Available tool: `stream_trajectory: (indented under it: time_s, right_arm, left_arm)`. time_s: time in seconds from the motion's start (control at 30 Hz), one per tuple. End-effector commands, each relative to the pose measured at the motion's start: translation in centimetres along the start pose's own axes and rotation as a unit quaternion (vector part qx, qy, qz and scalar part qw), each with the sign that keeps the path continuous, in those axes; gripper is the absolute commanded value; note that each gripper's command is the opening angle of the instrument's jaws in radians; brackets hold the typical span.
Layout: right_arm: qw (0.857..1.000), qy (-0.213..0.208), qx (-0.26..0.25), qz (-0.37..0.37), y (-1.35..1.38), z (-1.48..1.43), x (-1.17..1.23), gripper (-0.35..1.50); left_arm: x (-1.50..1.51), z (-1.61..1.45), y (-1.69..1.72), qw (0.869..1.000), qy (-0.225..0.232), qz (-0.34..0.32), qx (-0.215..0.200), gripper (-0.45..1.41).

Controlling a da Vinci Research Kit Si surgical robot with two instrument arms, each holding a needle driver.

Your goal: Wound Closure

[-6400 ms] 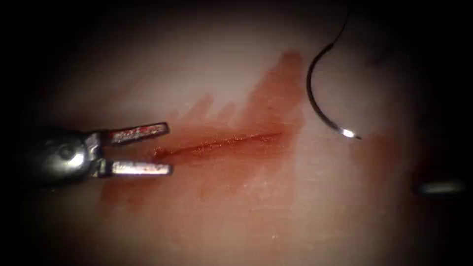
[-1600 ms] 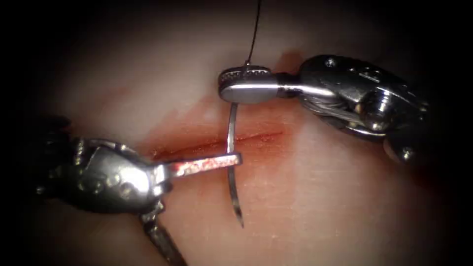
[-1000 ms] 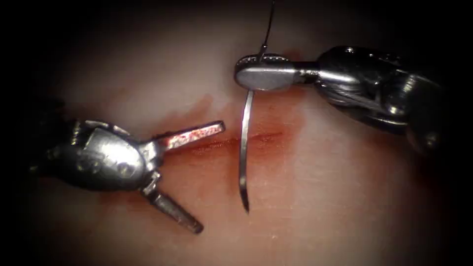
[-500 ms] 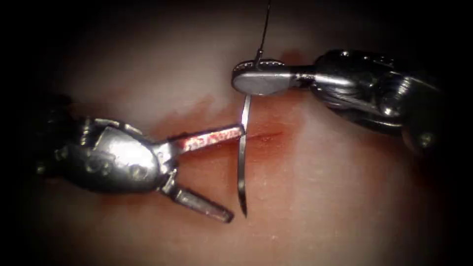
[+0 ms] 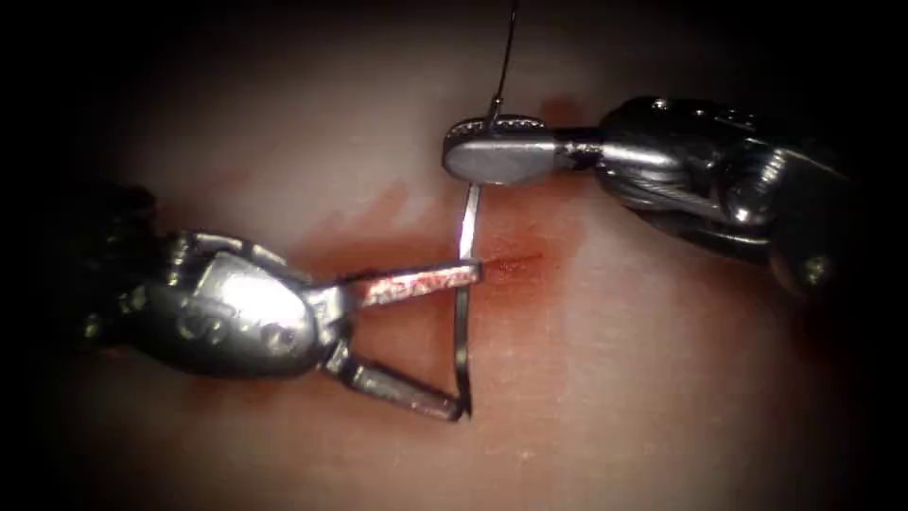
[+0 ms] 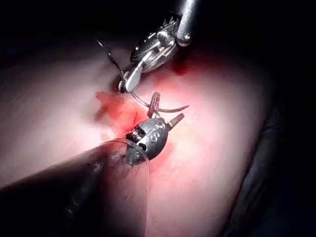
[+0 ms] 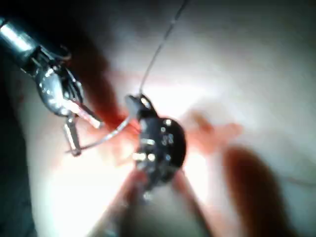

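Needle (image 5: 462, 284) hangs over the cut (image 5: 511, 263), clear of tissue (image 5: 624, 378), swaged end clenched by right tool (image 5: 492, 156) at 12 o'clock; left tool (image 5: 445, 341), jaws spread, has closed in around its shaft and tip since half a second ago.

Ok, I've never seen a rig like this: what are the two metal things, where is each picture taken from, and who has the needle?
They are two robot arms' tools over practice tissue. One picture looks down from the endoscope; the other two ride near each arm's wrist. The right pincer is shut on the curved needle near its thread end, where the thread leads away. The needle hangs across the cut, not in the tissue, amid red fluid. The left pincer is open around the needle and holds nothing.
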Motion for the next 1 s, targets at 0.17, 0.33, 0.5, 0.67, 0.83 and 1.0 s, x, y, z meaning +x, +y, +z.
stream_trajectory:
  time_s: [0.17,0.33,0.5,0.67,0.83,1.0]
  right_arm:
    - [1.000,0.000,0.001,0.001,0.00,0.07,-0.05,-0.35]
    - [1.000,0.000,0.001,0.001,-0.01,0.08,-0.06,-0.35]
    - [1.000,0.005,0.005,0.001,-0.01,0.08,-0.06,-0.35]
    - [1.000,0.021,0.016,0.004,-0.03,0.09,-0.07,0.12]
    - [0.999,0.030,0.021,0.004,-0.05,0.11,-0.09,0.81]
    - [0.999,0.031,0.021,0.003,-0.07,0.12,-0.11,0.88]
  left_arm:
    - [-0.02,0.11,0.04,1.000,0.002,0.000,-0.004,0.51]
    - [-0.03,0.09,0.07,1.000,0.003,0.001,-0.007,-0.45]
    - [-0.03,0.05,0.08,1.000,0.004,0.001,-0.008,-0.45]
    - [-0.04,0.05,0.07,1.000,0.005,0.004,-0.010,-0.45]
    - [-0.04,0.02,0.07,1.000,0.003,0.004,-0.008,-0.45]
    - [-0.04,0.01,0.06,1.000,0.002,0.004,-0.006,-0.45]
